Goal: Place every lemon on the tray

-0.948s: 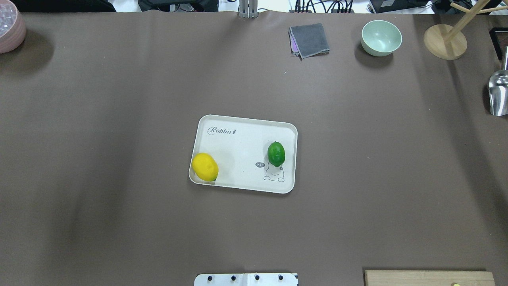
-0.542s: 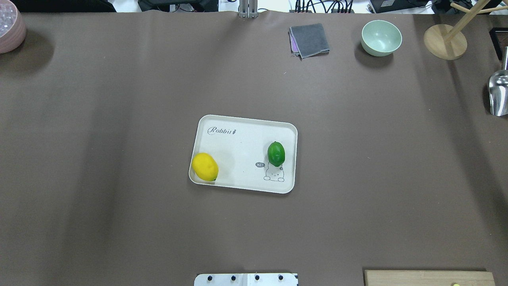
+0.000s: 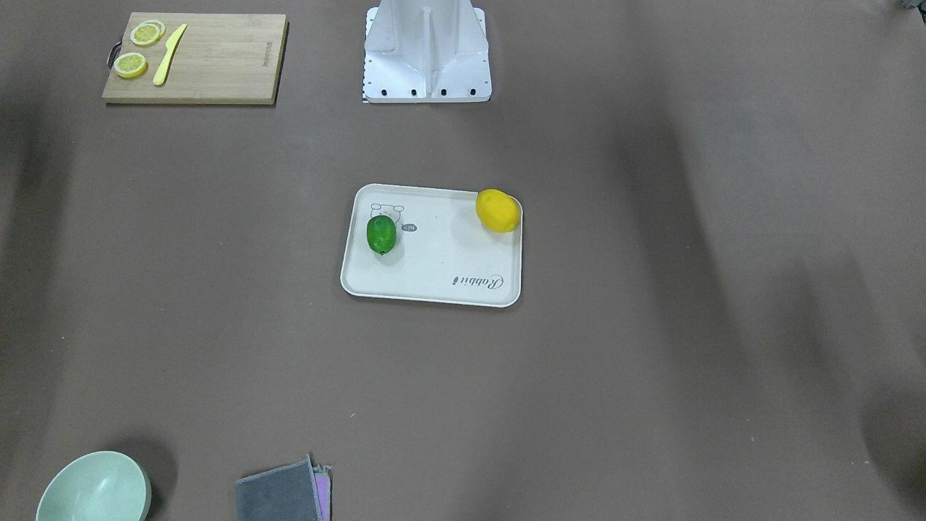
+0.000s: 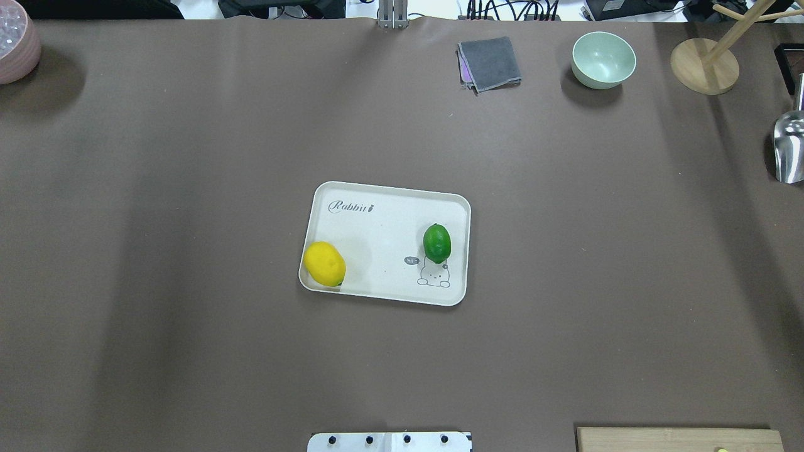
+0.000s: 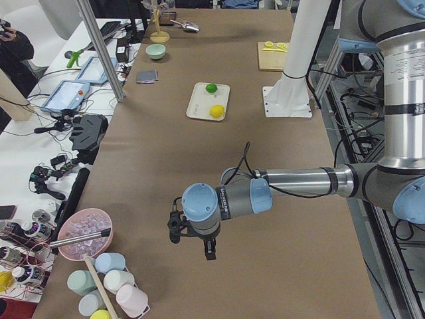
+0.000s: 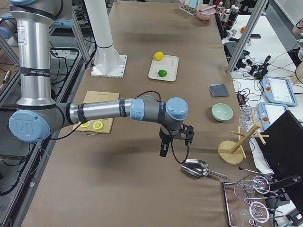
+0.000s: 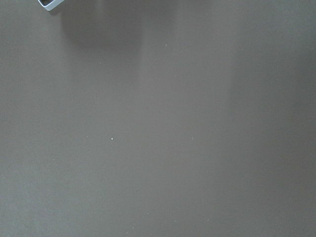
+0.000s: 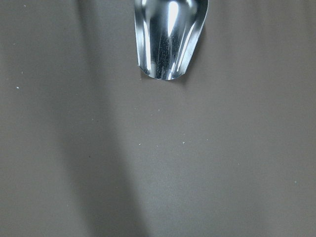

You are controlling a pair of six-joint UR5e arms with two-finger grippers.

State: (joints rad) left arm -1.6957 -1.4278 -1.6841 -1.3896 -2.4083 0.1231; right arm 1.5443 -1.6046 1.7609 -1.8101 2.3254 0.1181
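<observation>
**Both lemons on the tray, my end effectors off at the ends of the surface**

The tray (image 4: 389, 189) sits in the middle of the overhead frame on the brown surface (image 4: 188, 188). The yellow lemon (image 4: 325, 263) lies in the tray's lower left corner, against the rim. The green lemon (image 4: 436, 243) lies toward the tray's right side, just above the small animal drawing. The two fruits are well apart.

My left end effector (image 5: 192, 249) hangs over bare surface in the lower middle of the left-side view, well away from the tray. It shows only there, and it is wide open and grips nothing. Its wrist camera sees plain brown surface.

My right end effector (image 6: 174, 144) hangs in the middle of the right-side view, near a metal scoop (image 6: 196, 168) lying on the surface. It is wide open too. Its wrist camera shows the scoop's bowl at the top of the frame.

A cutting board (image 3: 195, 58) with lemon slices (image 3: 139, 49) and a yellow knife (image 3: 168, 53) lies at the upper left of the front-facing view.
</observation>
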